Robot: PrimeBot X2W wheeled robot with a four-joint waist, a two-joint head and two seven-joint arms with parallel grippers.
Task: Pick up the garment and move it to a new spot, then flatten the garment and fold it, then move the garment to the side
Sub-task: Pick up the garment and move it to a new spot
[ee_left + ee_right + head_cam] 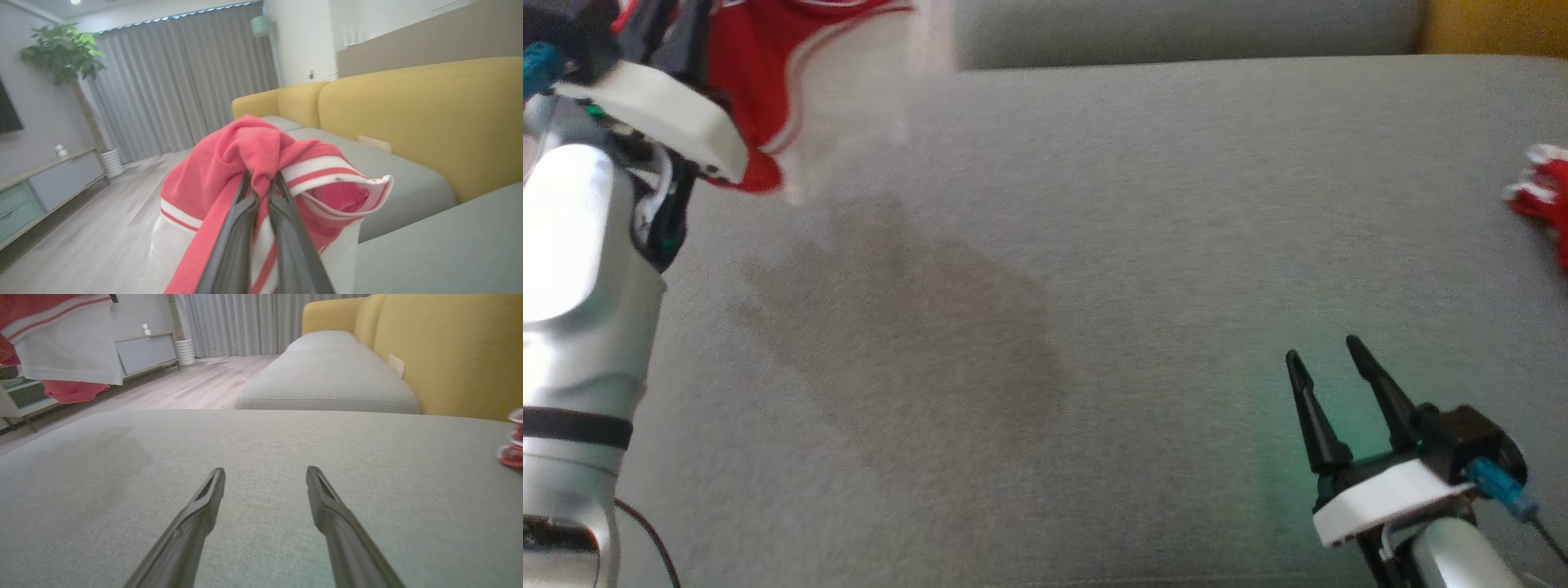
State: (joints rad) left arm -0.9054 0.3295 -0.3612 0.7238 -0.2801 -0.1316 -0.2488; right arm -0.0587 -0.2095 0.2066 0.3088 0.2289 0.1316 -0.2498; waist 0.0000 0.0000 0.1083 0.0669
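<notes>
In the head view the left gripper [676, 34] pinches a red-and-white fabric garment [760, 73] hanging above the grey sofa cushion [1094, 245], far left of the spread, empty right gripper [1325, 353]; the left wrist view shows the closed fingers [237, 228] clamping a red fold, and in the right wrist view the garment dangles upper-left of that gripper's parted fingers [331, 514].

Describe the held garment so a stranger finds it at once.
Find the grey cushion. At its far left corner the left gripper pinches a red garment with white bands. Unlike the small red item lying at the right edge, it hangs in air.
</notes>
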